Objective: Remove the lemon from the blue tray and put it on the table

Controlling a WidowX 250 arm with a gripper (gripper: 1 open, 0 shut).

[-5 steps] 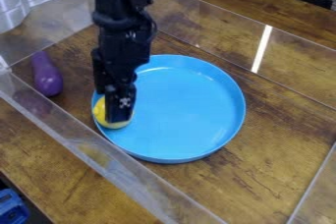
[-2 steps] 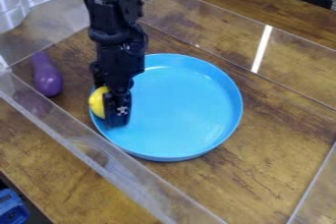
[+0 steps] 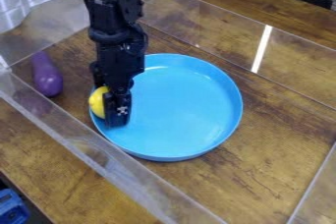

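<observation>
Camera: gripper (image 3: pixel 114 110) closed around lemon (image 3: pixel 98 101) in blue tray (image 3: pixel 197 110)

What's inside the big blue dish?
The blue tray holds a yellow lemon at its left edge, with the robot's hand down on it. The hand covers much of the lemon, so the part of the tray beneath them is hidden. The rest looks bare.

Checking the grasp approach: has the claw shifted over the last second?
Yes. The claw slid slightly left along the blue tray's left rim, exposing more of the lemon.
</observation>
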